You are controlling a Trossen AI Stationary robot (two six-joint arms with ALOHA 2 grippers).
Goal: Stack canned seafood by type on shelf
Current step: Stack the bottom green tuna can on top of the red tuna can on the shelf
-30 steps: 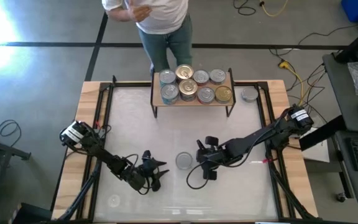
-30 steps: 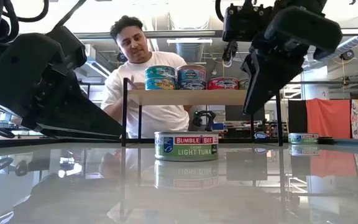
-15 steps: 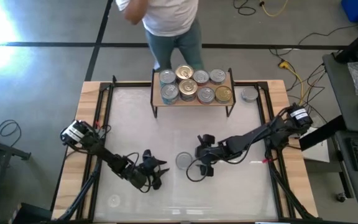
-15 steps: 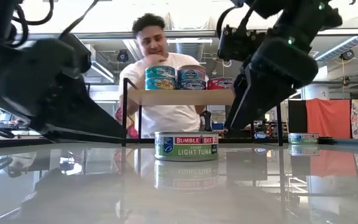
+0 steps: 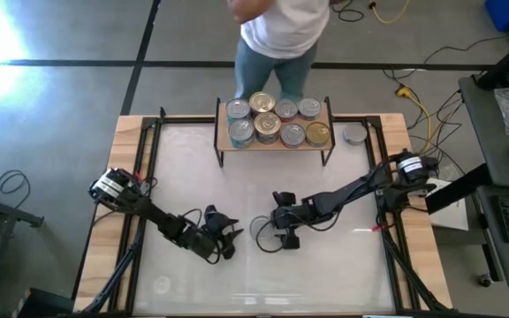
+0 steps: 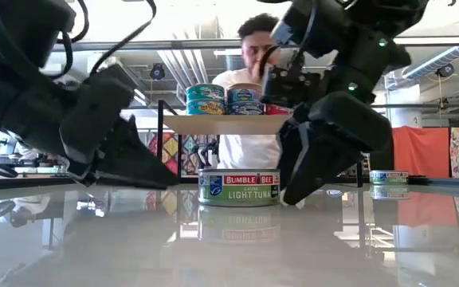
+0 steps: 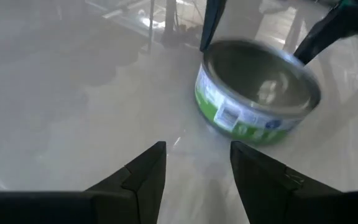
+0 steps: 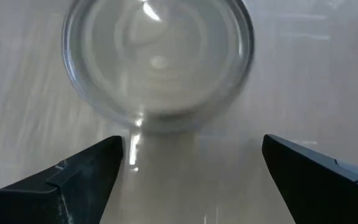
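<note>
A silver-topped tin of canned seafood [image 5: 260,228] with a green label stands on its base in the middle of the white table; it also shows in the low view [image 6: 239,186]. My right gripper [image 8: 191,168] hangs open just to the tin's right [image 5: 277,231], fingers wide apart and slanting down, with the tin [image 8: 157,59] ahead of their tips. My left gripper [image 5: 232,240] stands open to the tin's left, low over the table, nothing between its fingers [image 7: 194,168]. The shelf [image 5: 223,132] at the far edge carries several tins.
One more tin [image 5: 353,134] stands on the table right of the shelf. A person [image 5: 281,35] stands behind the table's far edge. The table has wooden side rails [image 5: 113,177]. Bare tabletop lies between the tin and the shelf.
My right gripper has come down and toward the table's left, close up to the tin on the table. My left gripper has crept toward the same tin from the left. The person behind the shelf has stepped to the right.
</note>
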